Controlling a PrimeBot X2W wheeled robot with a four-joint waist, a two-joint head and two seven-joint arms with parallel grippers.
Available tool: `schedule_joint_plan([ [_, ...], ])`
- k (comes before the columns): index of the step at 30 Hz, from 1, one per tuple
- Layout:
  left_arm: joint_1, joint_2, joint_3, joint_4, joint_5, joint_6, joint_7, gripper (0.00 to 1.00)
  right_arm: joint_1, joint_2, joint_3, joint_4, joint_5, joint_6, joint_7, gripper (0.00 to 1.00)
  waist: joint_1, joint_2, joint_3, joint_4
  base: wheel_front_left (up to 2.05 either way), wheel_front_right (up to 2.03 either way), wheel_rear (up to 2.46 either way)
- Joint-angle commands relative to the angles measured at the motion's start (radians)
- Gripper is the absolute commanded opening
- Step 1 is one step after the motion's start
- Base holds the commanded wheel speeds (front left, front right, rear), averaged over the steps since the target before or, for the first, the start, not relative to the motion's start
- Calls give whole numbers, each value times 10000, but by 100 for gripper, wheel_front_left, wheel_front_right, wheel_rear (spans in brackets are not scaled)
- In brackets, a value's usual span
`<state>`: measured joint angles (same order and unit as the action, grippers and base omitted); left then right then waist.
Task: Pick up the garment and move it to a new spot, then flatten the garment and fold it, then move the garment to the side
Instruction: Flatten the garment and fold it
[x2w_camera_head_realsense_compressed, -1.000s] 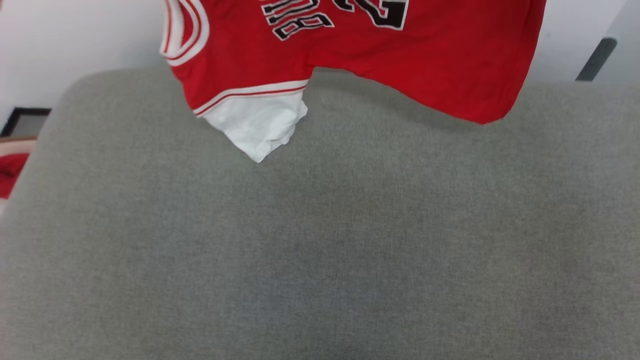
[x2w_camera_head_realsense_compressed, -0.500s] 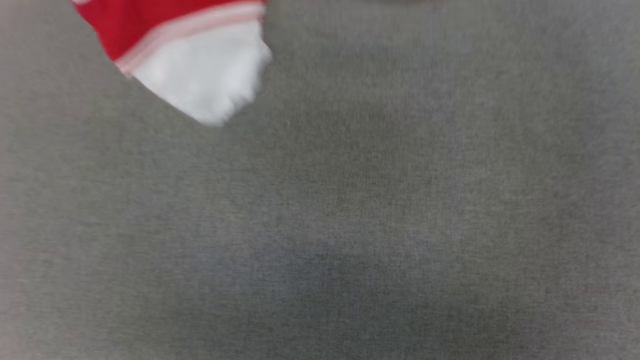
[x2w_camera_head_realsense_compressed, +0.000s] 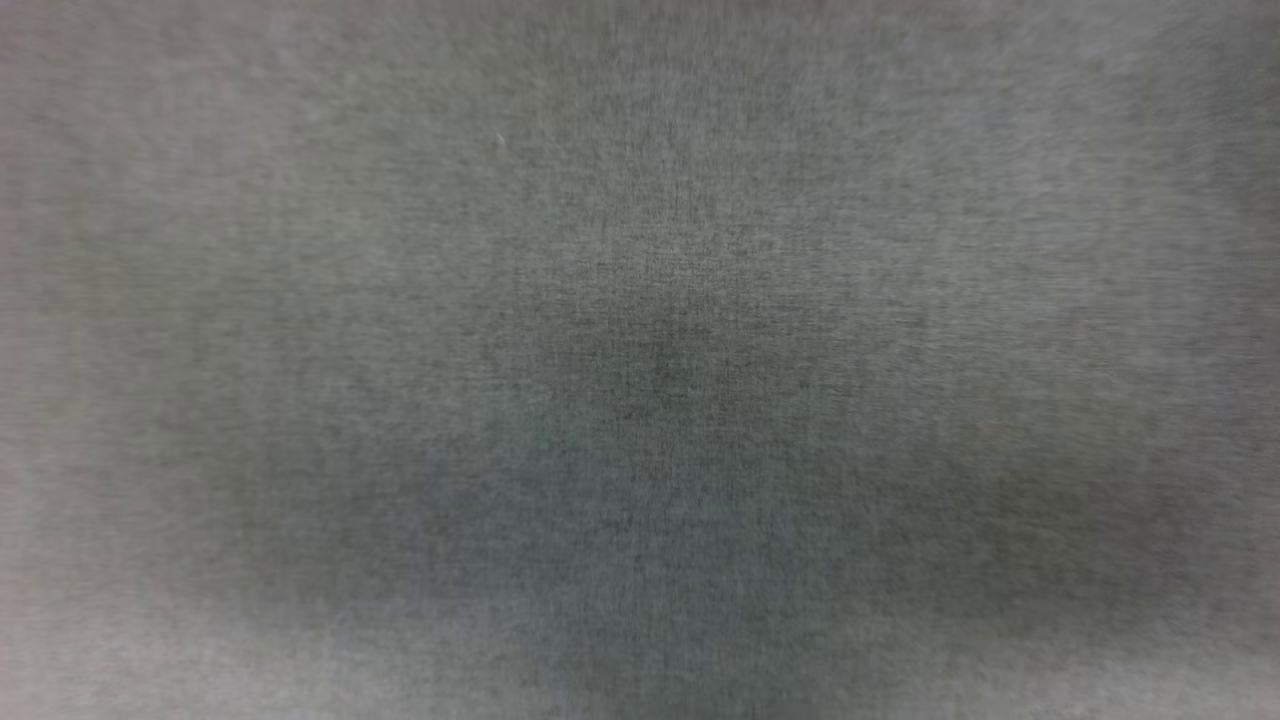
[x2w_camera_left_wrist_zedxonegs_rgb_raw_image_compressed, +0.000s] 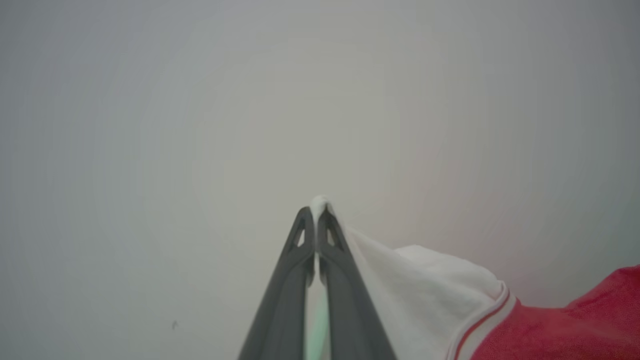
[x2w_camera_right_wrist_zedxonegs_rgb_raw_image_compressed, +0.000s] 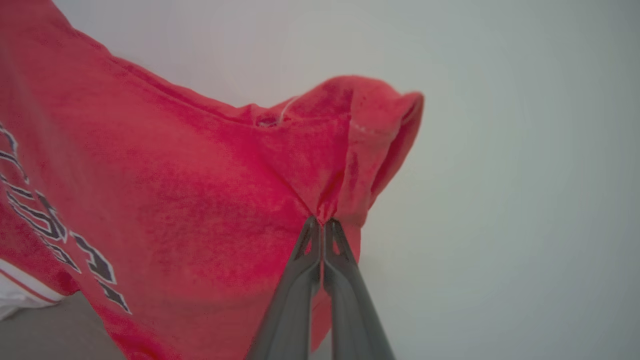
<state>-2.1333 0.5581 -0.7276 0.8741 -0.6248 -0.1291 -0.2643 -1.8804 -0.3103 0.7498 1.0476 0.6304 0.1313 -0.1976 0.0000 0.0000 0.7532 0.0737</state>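
The red jersey-style garment with white sleeves and black, white-outlined lettering is judged light, soft and limp. It has no stiffness of its own, sags between supports, and is unlikely to slip from a firm pinch. Take hold at edges and corners, not mid-panel, so that the cloth hangs spread. At the left, the left pincer has its two dark fingers together, clamped on the tip of a white sleeve; the sleeve and its striped trim fall away to the right of that pincer in the left wrist view. At the right, the right pincer is likewise clamped, on a gathered fold of red cloth near a hemmed edge, with the lettering off to its left. The garment hangs between both pincers over the grey fabric-covered worktop; whether its lower edge touches cannot be told.
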Motion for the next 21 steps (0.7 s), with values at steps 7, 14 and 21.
schedule_joint_plan([
  [7,1643,-341,646,-368,152,-22,8,0,395,216,161,703,102,-9,-214,0,0,0,1406,385,0,0,0],
  [14,3187,-617,504,-306,-12,-12,6,0,1081,92,389,1033,501,-11,-67,0,0,0,477,713,0,0,0],
  [21,4582,-568,-489,-427,-821,-11,20,0,2246,-230,805,718,1180,-11,159,0,0,0,-936,1003,0,0,0],
])
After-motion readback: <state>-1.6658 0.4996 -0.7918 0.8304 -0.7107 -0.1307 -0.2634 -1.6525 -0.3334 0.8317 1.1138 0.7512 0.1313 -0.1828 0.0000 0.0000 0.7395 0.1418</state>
